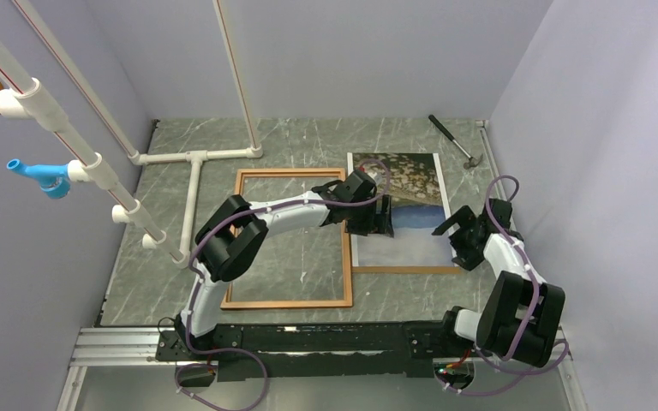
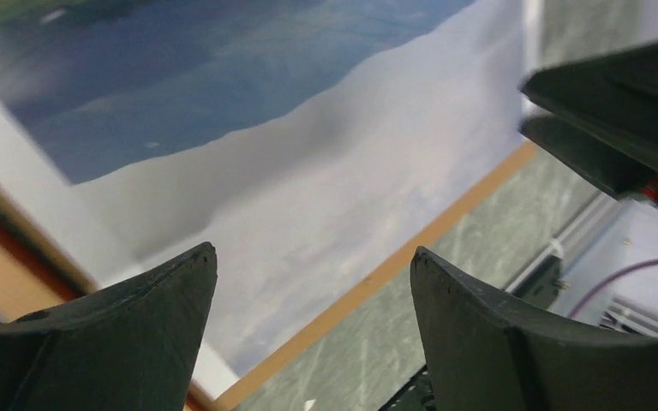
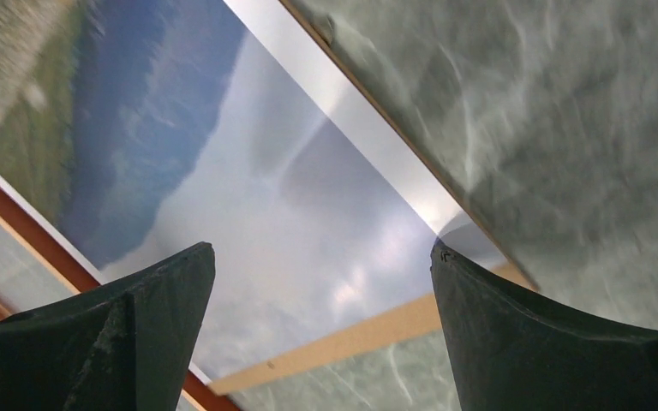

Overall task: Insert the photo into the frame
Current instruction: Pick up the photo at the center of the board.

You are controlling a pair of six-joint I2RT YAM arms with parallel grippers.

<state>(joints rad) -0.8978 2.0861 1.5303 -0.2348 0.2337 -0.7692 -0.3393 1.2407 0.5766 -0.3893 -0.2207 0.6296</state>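
Note:
The photo (image 1: 407, 244) lies face up on a brown backing panel (image 1: 407, 270), right of the reddish-brown frame (image 1: 287, 303), which lies flat on the table. My left gripper (image 1: 373, 224) hovers open over the photo's left side, close to the frame's right rail. In the left wrist view the left gripper (image 2: 313, 253) has nothing between its fingers, with the pale sky of the photo (image 2: 308, 171) below. My right gripper (image 1: 452, 233) stands open at the photo's right edge. In the right wrist view the right gripper (image 3: 321, 248) is empty above the photo (image 3: 248, 214) and panel edge (image 3: 351, 338).
A hammer (image 1: 456, 141) lies at the back right by the wall. White pipes (image 1: 193, 184) run along the left and back of the table. Walls close in on three sides. A metal rail (image 1: 120, 342) runs along the near edge.

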